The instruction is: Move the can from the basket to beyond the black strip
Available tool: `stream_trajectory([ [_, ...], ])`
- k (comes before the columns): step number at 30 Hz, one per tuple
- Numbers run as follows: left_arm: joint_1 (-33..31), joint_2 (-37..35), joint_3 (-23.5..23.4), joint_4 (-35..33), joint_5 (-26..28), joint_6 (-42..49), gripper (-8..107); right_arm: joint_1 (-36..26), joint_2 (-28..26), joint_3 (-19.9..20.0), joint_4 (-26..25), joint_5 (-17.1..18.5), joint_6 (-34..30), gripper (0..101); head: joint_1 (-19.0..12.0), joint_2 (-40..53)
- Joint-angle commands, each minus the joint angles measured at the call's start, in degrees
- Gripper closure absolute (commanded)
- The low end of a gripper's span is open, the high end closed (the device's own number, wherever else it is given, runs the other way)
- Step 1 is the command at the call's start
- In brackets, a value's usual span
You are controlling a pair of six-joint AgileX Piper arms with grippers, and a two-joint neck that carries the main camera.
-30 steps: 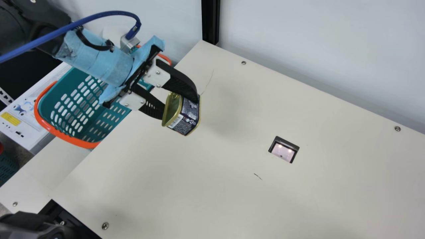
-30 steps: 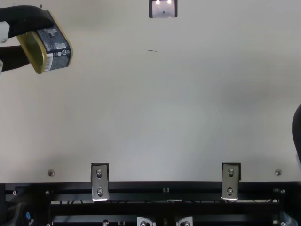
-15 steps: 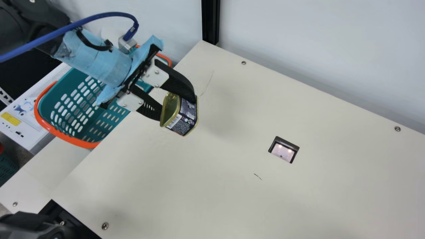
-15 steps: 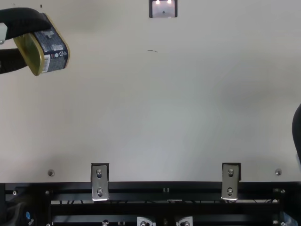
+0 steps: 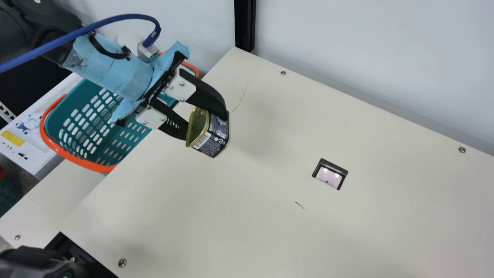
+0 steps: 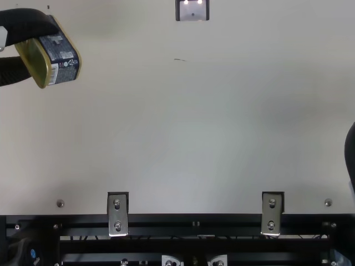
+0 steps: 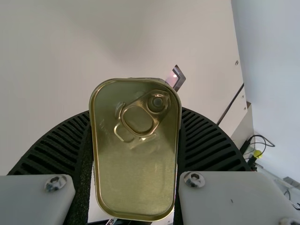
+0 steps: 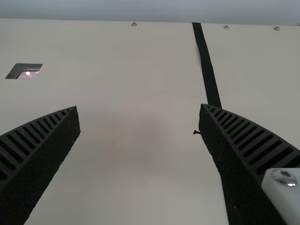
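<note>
My left gripper [image 5: 207, 125] is shut on the can [image 5: 217, 136], holding it tilted above the table beside the basket [image 5: 85, 163] in the main view. The can has a dark printed side and a gold end. In the left wrist view that end of the can [image 7: 136, 176], with its pull ring, lies between the fingers of the left gripper [image 7: 136, 117]. At the top view's right edge is part of my right gripper [image 6: 350, 152]. The right wrist view has the right gripper [image 8: 139, 108] open, nothing between its fingers, with the black strip [image 8: 207, 70] running past one fingertip.
The cream table [image 5: 247, 216] has a rectangular cutout [image 5: 330, 174] with a lit panel. A black post [image 5: 244, 25] stands at its far corner by the wall. A white box [image 5: 23, 148] sits beyond the basket.
Over the past second, my left gripper has shifted slightly toward the basket side with the can still held, barely moving in the latter half. The right gripper's visible part has kept its place.
</note>
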Motion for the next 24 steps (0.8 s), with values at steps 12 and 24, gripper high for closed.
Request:
stream_trajectory([
  [12, -0.7, -0.6, 0.0, 0.8, -1.3, 0.8, 89, 0.0, 0.0, 0.0, 0.0, 0.0, 0.0, 0, -2.2, -0.5],
  [24, -1.6, -1.3, 0.0, 1.7, -2.8, 1.4, 89, 0.0, 0.0, 0.0, 0.0, 0.0, 0.0, 0, -1.2, -8.6],
])
